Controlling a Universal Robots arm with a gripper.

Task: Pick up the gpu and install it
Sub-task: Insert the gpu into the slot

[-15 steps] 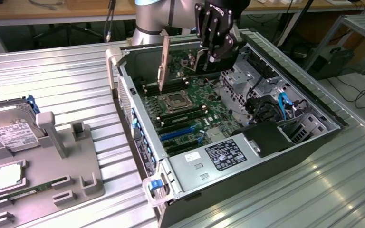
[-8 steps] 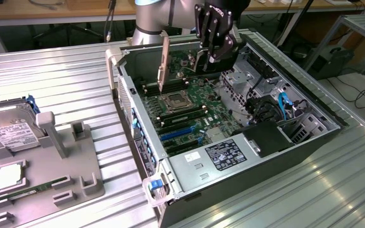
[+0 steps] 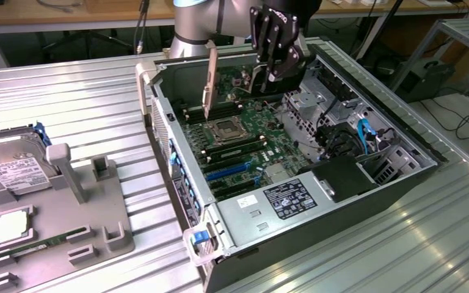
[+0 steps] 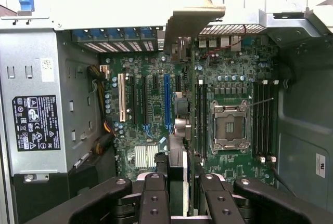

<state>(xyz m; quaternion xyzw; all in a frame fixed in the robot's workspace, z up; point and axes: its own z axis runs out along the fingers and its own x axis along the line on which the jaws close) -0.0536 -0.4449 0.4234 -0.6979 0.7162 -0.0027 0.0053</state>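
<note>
The gripper (image 3: 275, 64), its fingers closed partway on the gpu (image 4: 179, 146), holds the card edge-down directly above the motherboard (image 3: 243, 131), its long axis parallel to the blue expansion slot (image 4: 167, 102).

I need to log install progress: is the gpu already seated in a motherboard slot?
No. The gpu hangs edge-down above the motherboard, held by the gripper.

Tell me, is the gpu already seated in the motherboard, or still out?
Still out. The end effector holds the gpu on edge above the motherboard, clear of the blue slot.
</note>
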